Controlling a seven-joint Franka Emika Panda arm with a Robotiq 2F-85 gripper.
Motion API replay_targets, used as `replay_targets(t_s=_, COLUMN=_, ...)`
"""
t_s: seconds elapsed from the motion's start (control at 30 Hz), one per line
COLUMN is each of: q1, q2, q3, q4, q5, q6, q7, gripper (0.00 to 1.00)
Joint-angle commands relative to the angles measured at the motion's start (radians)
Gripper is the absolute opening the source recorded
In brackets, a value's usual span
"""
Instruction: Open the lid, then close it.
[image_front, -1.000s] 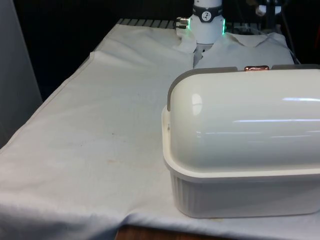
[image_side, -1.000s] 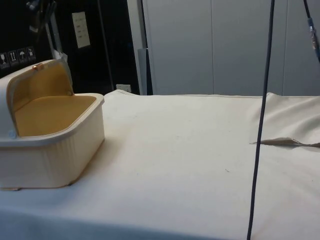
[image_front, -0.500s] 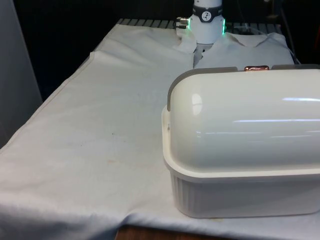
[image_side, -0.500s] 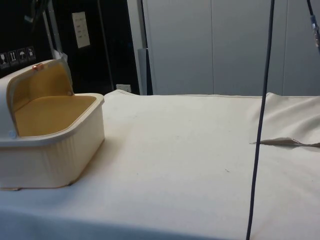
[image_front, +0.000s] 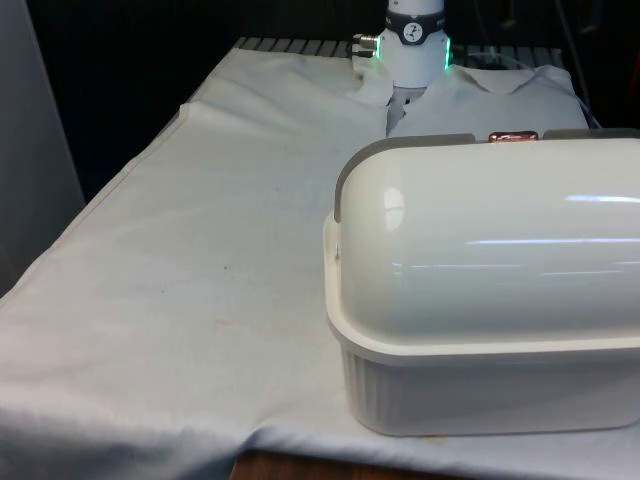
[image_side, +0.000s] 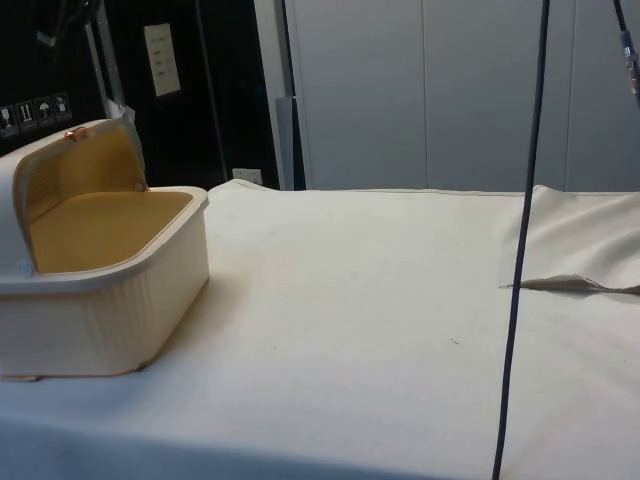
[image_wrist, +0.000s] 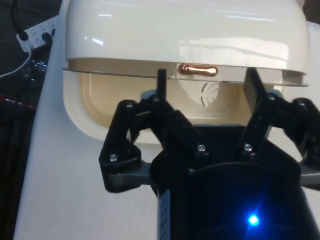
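A cream bread box (image_front: 480, 300) stands at the front view's right, with its back to that camera. Its roll-top lid (image_side: 45, 160) is pushed back, and the side view looks into the yellowish hollow inside (image_side: 100, 225). A small copper handle (image_wrist: 198, 69) sits on the lid's front edge, also seen as handle (image_front: 513, 136) and handle (image_side: 72, 133). My gripper (image_wrist: 205, 82) hangs open well above that handle. Its black fingers (image_wrist: 161, 86) stand wide apart without touching the handle, and nothing is between them.
The white cloth (image_side: 400, 300) covers the table beside the box, with a fold (image_side: 575, 285) at the side view's right. A dark cable (image_side: 525, 240) hangs down close to the side camera. A white power strip (image_wrist: 37, 31) lies off the table's edge.
Dark parts of the rig along the upper edge of the front and side views have shifted slightly. The box and its lid stand as before.
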Motion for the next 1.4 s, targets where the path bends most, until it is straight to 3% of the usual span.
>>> replay_targets(t_s=0.0, q1=0.004, q2=0.001, q3=-0.005, q4=0.002, q5=-0.012, q6=-0.005, q7=0.010, gripper=0.78)
replay_targets(t_s=0.07, q1=0.000, q2=0.000, q3=0.001, q4=0.000, q5=0.000, q6=0.000, q7=0.000, gripper=0.89)
replay_targets(t_s=0.2, q1=0.003, q2=0.008, q3=0.000, q4=0.008, q5=-0.008, q6=-0.001, q7=0.008, gripper=1.00)
replay_targets(t_s=0.37, q1=0.000, q2=0.016, q3=0.005, q4=0.017, q5=0.000, q6=0.003, q7=0.001, gripper=1.00)
replay_targets(t_s=0.67, q1=-0.014, q2=0.108, q3=0.007, q4=0.129, q5=0.012, q6=0.005, q7=-0.002, gripper=1.00)
replay_targets(t_s=0.7, q1=-0.009, q2=0.102, q3=0.003, q4=0.123, q5=0.002, q6=0.004, q7=0.004, gripper=1.00)
replay_targets(t_s=0.73, q1=-0.016, q2=0.115, q3=0.008, q4=0.138, q5=0.015, q6=0.005, q7=-0.002, gripper=1.00)
replay_targets(t_s=0.87, q1=-0.024, q2=0.144, q3=0.004, q4=0.167, q5=0.028, q6=0.008, q7=-0.001, gripper=1.00)
replay_targets(t_s=0.97, q1=-0.020, q2=0.149, q3=-0.005, q4=0.171, q5=0.025, q6=0.006, q7=0.005, gripper=1.00)
replay_targets(t_s=1.23, q1=-0.033, q2=0.175, q3=-0.005, q4=0.180, q5=0.043, q6=0.042, q7=0.029, gripper=1.00)
replay_targets(t_s=1.37, q1=-0.031, q2=0.178, q3=-0.005, q4=0.180, q5=0.039, q6=0.051, q7=0.037, gripper=1.00)
